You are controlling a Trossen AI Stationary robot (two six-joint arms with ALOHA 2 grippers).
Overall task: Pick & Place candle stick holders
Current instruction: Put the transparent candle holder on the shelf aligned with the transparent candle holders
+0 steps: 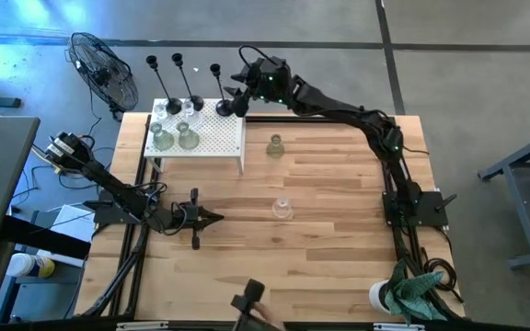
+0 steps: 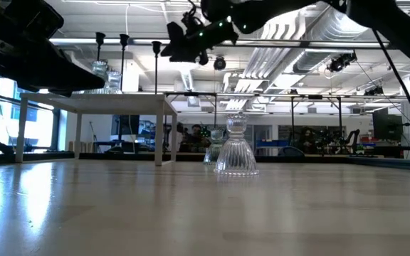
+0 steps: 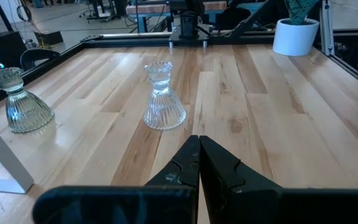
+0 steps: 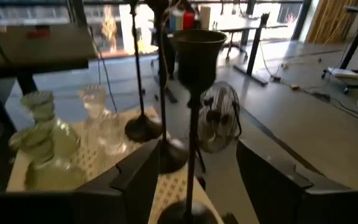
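Right fingers (image 4: 194, 177) spread around black candle holder (image 4: 194, 68) — arm outstretched, left fingers (image 3: 199, 163) pressed together

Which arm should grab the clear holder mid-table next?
Probably left. The left gripper sits shut, above the table, facing the clear holder with bare wood between. The right gripper is open at the white rack, around a black holder.

Table (image 1: 320, 248) is showing light wood grain. Perforated shelf (image 1: 212, 138) is showing white with a dot pattern. Three tall holders (image 1: 221, 103) are reading black; ribbed glass holders (image 3: 163, 99) are reading clear, three (image 1: 275, 145) greenish. Cup (image 3: 295, 36) is showing white.
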